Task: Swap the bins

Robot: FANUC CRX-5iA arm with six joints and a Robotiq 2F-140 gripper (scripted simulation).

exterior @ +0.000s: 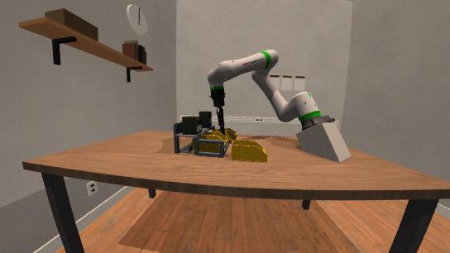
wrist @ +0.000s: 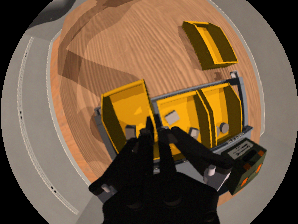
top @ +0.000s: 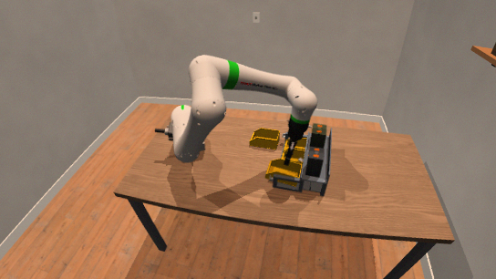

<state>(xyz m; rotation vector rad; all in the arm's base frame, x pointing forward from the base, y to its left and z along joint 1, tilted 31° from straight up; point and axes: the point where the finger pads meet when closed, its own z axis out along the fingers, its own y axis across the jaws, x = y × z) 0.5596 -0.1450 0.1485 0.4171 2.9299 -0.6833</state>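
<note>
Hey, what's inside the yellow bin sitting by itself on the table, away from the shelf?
The lone yellow bin shows only its own yellow floor and walls in the top and wrist views; no parts are visible. The strip under its near wall is hidden, so small parts there can't be ruled out.
</note>
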